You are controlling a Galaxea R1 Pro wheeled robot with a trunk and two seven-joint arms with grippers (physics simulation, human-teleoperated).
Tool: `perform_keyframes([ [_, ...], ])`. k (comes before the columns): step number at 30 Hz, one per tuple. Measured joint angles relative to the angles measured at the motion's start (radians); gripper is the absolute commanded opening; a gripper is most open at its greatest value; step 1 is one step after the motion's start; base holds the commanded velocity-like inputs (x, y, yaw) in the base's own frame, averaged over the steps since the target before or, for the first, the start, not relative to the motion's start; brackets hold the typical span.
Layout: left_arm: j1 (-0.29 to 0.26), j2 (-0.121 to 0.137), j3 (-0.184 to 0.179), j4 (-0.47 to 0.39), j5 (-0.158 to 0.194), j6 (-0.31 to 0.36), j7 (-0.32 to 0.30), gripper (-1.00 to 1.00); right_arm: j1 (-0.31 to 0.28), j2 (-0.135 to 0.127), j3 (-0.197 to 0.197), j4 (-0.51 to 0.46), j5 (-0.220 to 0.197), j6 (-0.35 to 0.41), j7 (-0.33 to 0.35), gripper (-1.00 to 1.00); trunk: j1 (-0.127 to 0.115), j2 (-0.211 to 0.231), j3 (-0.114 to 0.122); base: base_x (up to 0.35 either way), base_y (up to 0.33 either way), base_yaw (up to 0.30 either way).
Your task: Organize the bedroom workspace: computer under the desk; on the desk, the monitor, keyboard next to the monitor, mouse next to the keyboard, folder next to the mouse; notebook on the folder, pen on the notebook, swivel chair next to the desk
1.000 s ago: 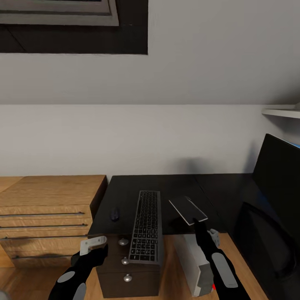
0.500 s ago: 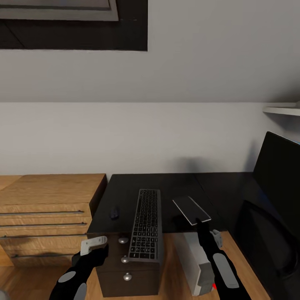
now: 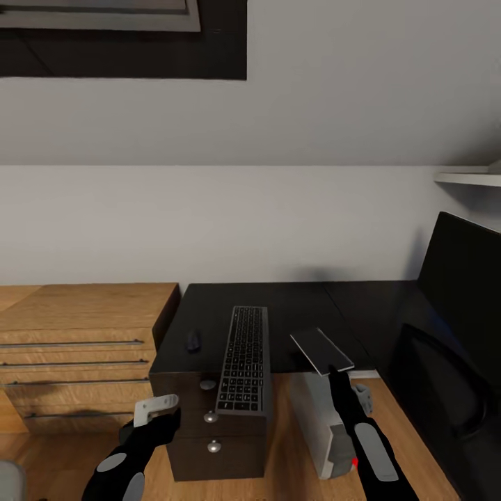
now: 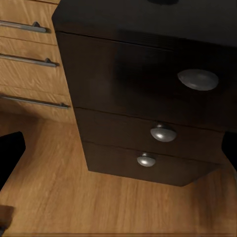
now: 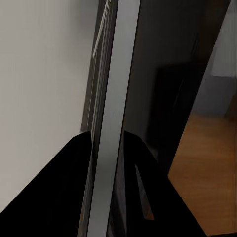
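Observation:
On the black desk (image 3: 292, 306) the keyboard (image 3: 243, 358) lies lengthwise, its near end overhanging the front edge. The small black mouse (image 3: 193, 340) sits to its left. My right gripper (image 3: 334, 372) is shut on a flat dark notebook (image 3: 320, 350) with a pale edge, held tilted above the desk's front edge, right of the keyboard. In the right wrist view that pale edge (image 5: 111, 123) runs between my black fingers (image 5: 54, 197). My left gripper (image 3: 156, 407) hangs open before the drawers. The grey computer (image 3: 316, 424) stands on the floor under the desk. The black monitor (image 3: 463, 285) stands at the right.
The desk's black three-drawer unit (image 3: 209, 445) with round knobs (image 4: 163, 132) faces my left gripper. A light wood drawer cabinet (image 3: 76, 334) adjoins the desk on the left. A white shelf (image 3: 473, 179) hangs at the upper right. Wood floor lies below.
The whole view has shifted, showing more of the drawer fronts and floor, so the camera moved. The notebook stays in my right gripper and has drifted slightly right.

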Motion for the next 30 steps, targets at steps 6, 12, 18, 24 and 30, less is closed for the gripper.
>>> perform_keyframes([
  [6,0.000,0.000,0.000,0.000,0.000,0.000,0.000,1.00,0.000,0.000,0.002,0.000,0.002,-0.001,-0.041,-1.00,0.023,-0.042,-0.019,-0.013,0.000,0.000],
  [12,0.000,0.000,0.000,0.000,0.000,0.000,0.000,1.00,0.000,0.000,0.003,-0.001,0.000,-0.001,-0.054,-1.00,0.046,-0.084,-0.038,-0.002,0.000,0.000],
  [18,0.000,0.000,0.000,0.000,0.000,0.000,0.000,1.00,0.000,0.000,0.004,-0.014,-0.002,-0.001,-0.048,-1.00,0.069,-0.126,-0.056,0.000,0.000,0.000],
  [24,0.000,0.000,0.000,0.000,0.000,0.000,0.000,1.00,0.000,0.000,0.004,-0.027,-0.001,-0.001,-0.040,-1.00,0.092,-0.168,-0.075,0.000,0.000,0.000],
  [30,0.000,0.000,0.001,0.000,0.000,0.000,0.000,1.00,0.000,0.000,0.004,-0.029,0.000,-0.001,-0.038,-1.00,0.096,-0.175,-0.078,0.000,0.000,0.000],
])
